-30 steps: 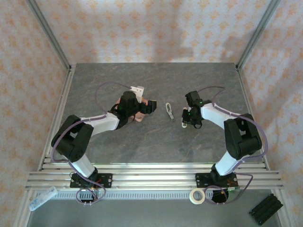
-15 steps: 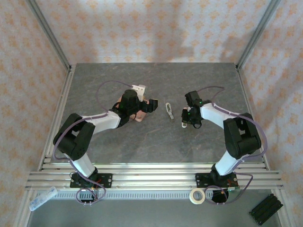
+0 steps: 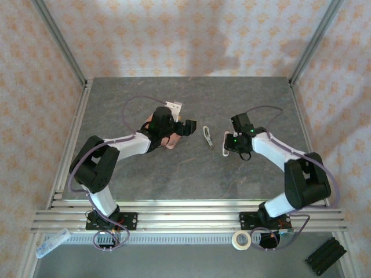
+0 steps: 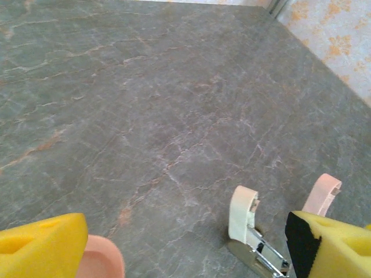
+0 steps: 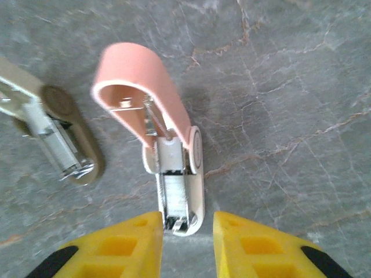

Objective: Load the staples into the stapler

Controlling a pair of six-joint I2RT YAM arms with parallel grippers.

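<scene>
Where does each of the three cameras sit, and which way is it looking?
Top external: above and behind the arms, looking down at the table; left arm and right arm show, bases nearest.
Left wrist: on the left arm, looking low across the table; its yellow fingers at the bottom corners.
Right wrist: on the right arm, looking down at the open stapler; its yellow fingers below.
Shared: all three catch the beige tool.

My left arm (image 3: 127, 145) and right arm (image 3: 272, 146): white links, black joints, thick black upper segments, black bases (image 3: 108, 220). A thin purple cable (image 3: 130, 105) loops along each. Green light (image 3: 234, 138) lit on my right wrist. Left end effector (image 4: 185, 249) and right end effector (image 5: 188, 246): blocky yellow fingers (image 5: 116, 252) with recessed cut-outs, black at the edges.
</scene>
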